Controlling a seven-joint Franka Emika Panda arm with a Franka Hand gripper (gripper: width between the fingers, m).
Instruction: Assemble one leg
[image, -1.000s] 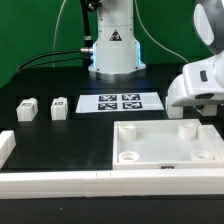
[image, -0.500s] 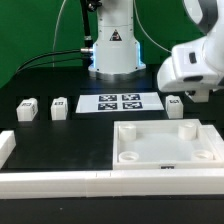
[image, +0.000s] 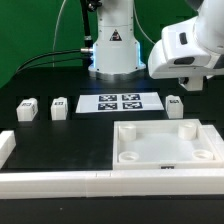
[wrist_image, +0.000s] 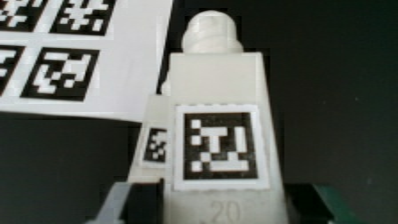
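In the wrist view a white leg (wrist_image: 217, 140) with a black-and-white tag and a round peg at its far end sits between my fingers (wrist_image: 134, 200), which press on both of its sides. My gripper (wrist_image: 217, 208) is shut on it. In the exterior view my gripper (image: 182, 92) is at the exterior view's right, holding this leg above another one. The held leg is in the air; the other stands just right of the marker board (image: 120, 102) and behind the large white panel (image: 150, 135).
Two more legs (image: 27, 108) (image: 58, 107) stand at the exterior view's left. Long white border bars (image: 60, 182) run along the front, with a short one (image: 6, 146) at the left. The arm's base (image: 113, 45) stands at the back.
My hand has moved up and towards the exterior view's left. The leg at the right already showed below my hand one second ago, and still does.
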